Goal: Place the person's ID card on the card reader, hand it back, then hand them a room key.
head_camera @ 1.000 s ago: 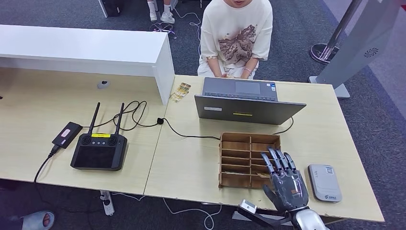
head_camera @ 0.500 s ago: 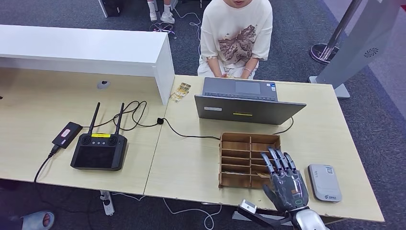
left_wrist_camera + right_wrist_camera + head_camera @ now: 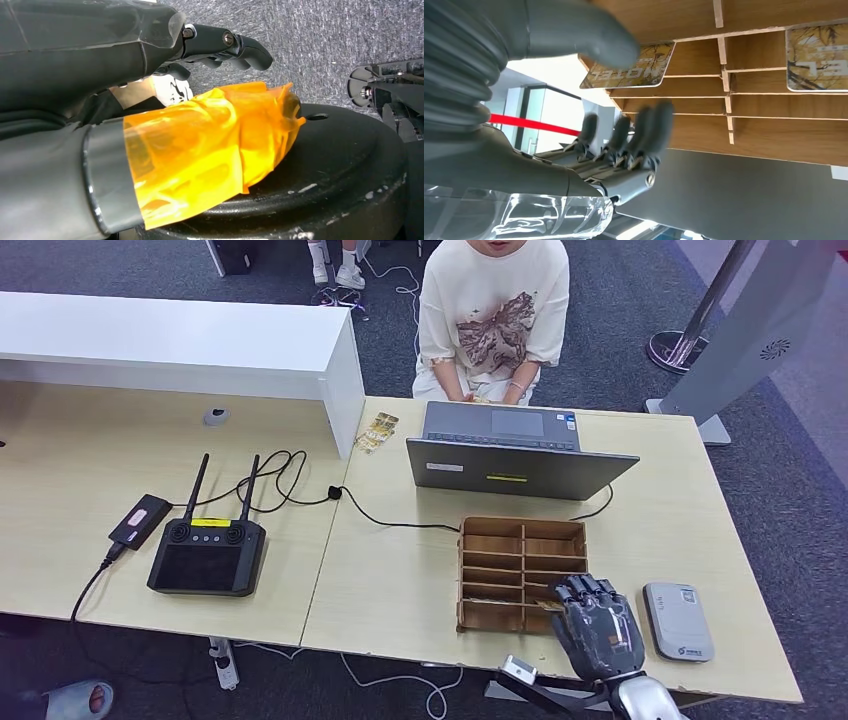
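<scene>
Room key (image 3: 629, 72) in wooden rack (image 3: 520, 570), right hand (image 3: 598, 625) curled empty beside it, card reader (image 3: 678, 621) near, laptop (image 3: 515, 450) behind.

Right robot hand (image 3: 598, 625) raised on silver arm, fingers (image 3: 644, 131) curled inward, holding nothing

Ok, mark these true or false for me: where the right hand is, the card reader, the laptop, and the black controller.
1. The right hand is at the brown wooden slotted box, its fingers curled. True.
2. The grey card reader has a card on it. False: it is bare.
3. The grey laptop is closed. False: it is open, facing the person.
4. The black two-antenna controller is on the table. True.
</scene>
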Controlling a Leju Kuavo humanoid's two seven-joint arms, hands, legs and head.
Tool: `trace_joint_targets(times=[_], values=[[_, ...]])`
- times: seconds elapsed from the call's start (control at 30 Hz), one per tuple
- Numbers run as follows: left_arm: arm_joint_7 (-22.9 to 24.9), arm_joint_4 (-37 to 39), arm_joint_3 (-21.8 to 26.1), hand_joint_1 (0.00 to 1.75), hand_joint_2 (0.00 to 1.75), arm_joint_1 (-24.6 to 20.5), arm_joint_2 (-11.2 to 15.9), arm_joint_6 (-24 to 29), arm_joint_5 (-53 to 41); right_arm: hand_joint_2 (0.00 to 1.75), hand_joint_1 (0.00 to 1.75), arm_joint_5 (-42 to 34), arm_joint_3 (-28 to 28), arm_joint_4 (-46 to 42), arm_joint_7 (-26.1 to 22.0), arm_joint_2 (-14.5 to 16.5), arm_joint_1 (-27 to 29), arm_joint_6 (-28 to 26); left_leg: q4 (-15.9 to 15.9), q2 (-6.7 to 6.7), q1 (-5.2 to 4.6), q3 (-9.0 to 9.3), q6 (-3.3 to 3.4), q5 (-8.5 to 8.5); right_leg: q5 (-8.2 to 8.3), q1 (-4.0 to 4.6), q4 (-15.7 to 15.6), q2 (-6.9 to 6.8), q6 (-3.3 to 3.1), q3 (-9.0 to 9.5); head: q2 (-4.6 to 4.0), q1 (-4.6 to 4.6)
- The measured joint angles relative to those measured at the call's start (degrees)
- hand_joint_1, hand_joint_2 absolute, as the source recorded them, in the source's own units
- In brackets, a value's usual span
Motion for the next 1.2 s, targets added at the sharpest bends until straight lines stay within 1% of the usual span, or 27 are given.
trace_joint_targets(times=[0.17, 0.37, 0.5, 0.57, 0.83, 1.03, 1.2], values=[[0.0, 0.0, 0.0, 0.00, 0.00, 0.0, 0.0, 0.0, 0.0, 1.75, 1.61, -0.2, -0.2, -0.5, 0.2, 0.0, 0.1, 0.4, 0.0, 0.00, 0.00, 0.00, 0.00, 0.00, 0.00, 0.00, 0.0, 0.00, 0.00, 0.00, 0.00, 0.00], [0.0, 0.0, 0.0, 0.00, 0.00, 0.0, 0.0, 0.0, 0.0, 1.75, 1.59, -0.2, -0.5, -0.7, 0.3, 0.0, 0.3, 0.5, 0.0, 0.00, 0.00, 0.00, 0.00, 0.00, 0.00, 0.00, 0.0, 0.00, 0.00, 0.00, 0.00, 0.00], [-0.1, 0.0, 0.0, 0.00, 0.00, 0.0, 0.0, 0.0, 0.0, 1.75, 1.68, -0.2, -0.8, -0.8, 0.3, 0.0, 0.3, 0.5, 0.0, 0.00, 0.00, 0.00, 0.00, 0.00, 0.00, 0.00, 0.0, 0.00, 0.00, 0.00, 0.00, 0.00], [-0.1, 0.0, 0.0, 0.00, 0.00, 0.0, 0.0, 0.0, 0.0, 1.75, 1.70, -0.3, -0.9, -0.8, 0.4, 0.0, 0.3, 0.5, 0.0, 0.00, 0.00, 0.00, 0.00, 0.00, 0.00, 0.00, 0.0, 0.00, 0.00, 0.00, 0.00, 0.00], [-0.2, 0.0, 0.0, 0.00, 0.00, 0.0, 0.0, 0.0, 0.0, 1.75, 1.71, -0.4, -1.1, -1.2, 0.5, 0.0, 0.4, 0.7, 0.0, 0.00, 0.00, 0.00, 0.00, 0.00, 0.00, 0.00, 0.0, 0.00, 0.00, 0.00, 0.00, 0.00], [-0.2, 0.0, 0.0, 0.00, 0.00, 0.0, 0.0, 0.0, 0.0, 1.75, 1.71, -2.9, -1.4, -2.5, -0.3, -0.1, 1.0, 0.6, 0.0, 0.00, 0.00, 0.00, 0.00, 0.00, 0.00, 0.00, 0.0, 0.01, 0.00, -0.01, 0.00, 0.00], [-0.2, 0.0, 0.0, 0.00, 0.00, 0.0, 0.0, 0.0, 0.0, 1.75, 1.71, -3.2, -1.4, -3.0, -0.5, -0.2, 1.3, 0.6, 0.0, 0.01, 0.00, 0.00, 0.00, 0.00, 0.00, 0.00, 0.0, 0.01, 0.00, -0.01, 0.00, 0.01]])
